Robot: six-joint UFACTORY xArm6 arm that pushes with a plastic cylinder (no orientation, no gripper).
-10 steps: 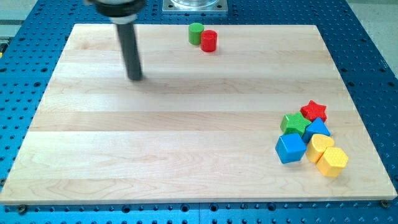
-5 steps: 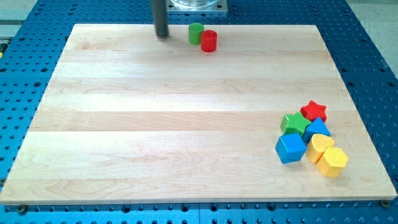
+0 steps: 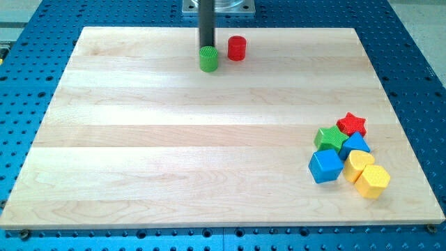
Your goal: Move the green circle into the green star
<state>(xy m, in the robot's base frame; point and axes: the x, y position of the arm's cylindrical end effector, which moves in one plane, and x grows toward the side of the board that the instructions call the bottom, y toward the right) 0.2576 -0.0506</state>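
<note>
Wooden board (image 3: 174, 160) on a blue perforated table (image 3: 418, 84), bare across its middle, left side and bottom-left corner, so wide open room between the top edge and the cluster at the bottom-right corner. Packed there, touching or nearly so: blue cube (image 3: 325, 166), green star (image 3: 329, 139), yellow hexagon (image 3: 373, 181) nearest the bottom edge, yellow heart-like block (image 3: 359, 164), second blue block (image 3: 356, 145), red star (image 3: 352, 125) uppermost. Near the top edge, left of centre: green circle (image 3: 208, 59), well apart from the green star. Red cylinder (image 3: 237, 48) just beside, up and right, not touching. My tip (image 3: 207, 47) pressed against the circle's top side; no claw here, only a plain rod, nothing gripped.
</note>
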